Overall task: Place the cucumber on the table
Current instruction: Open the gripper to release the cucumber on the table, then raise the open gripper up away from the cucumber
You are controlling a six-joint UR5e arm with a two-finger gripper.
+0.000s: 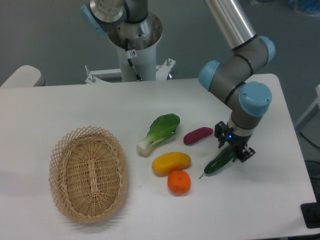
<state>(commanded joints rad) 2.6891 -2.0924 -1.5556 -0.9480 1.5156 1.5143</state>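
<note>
The dark green cucumber [217, 163] lies on the white table [90, 107], right of the centre, stem tip pointing to the lower left. My gripper [233, 146] points down over its upper right end. The fingers are open and stand on either side of that end, no longer clamped on it. Whether they still touch the cucumber cannot be told.
Just left of the cucumber lie a yellow fruit [171, 162] and an orange [179, 182]. A purple-red vegetable [198, 135] and a bok choy [159, 132] sit behind them. A wicker basket [88, 173] stands at the left. The arm's base [134, 45] is at the back.
</note>
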